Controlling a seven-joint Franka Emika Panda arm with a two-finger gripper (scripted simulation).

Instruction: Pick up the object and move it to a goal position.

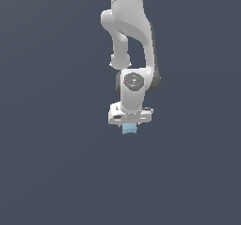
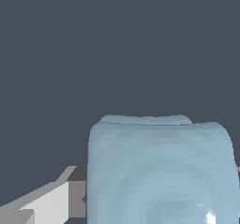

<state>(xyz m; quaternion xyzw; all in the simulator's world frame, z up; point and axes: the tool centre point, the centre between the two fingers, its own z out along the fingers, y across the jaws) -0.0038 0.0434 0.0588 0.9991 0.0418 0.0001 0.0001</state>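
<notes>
The pale light-blue block [image 1: 129, 129] is located directly beneath the white gripper [image 1: 129, 126], its upper part hidden by the gripper body. Whether the jaws are clamped on it cannot be told. In the wrist view, one finger [image 2: 51, 202] is seen touching the block's [image 2: 159, 171] side. Uniform dark surface [image 1: 47, 172] surrounds the arm [image 1: 134, 36] on all sides.

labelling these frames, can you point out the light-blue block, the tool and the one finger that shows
light-blue block [image 2: 159, 171]: wrist view, middle of its near face
tool [image 1: 129, 125]: exterior view, between the fingertips, just under the white hand
finger [image 2: 56, 197]: wrist view, its pale flat side
</notes>
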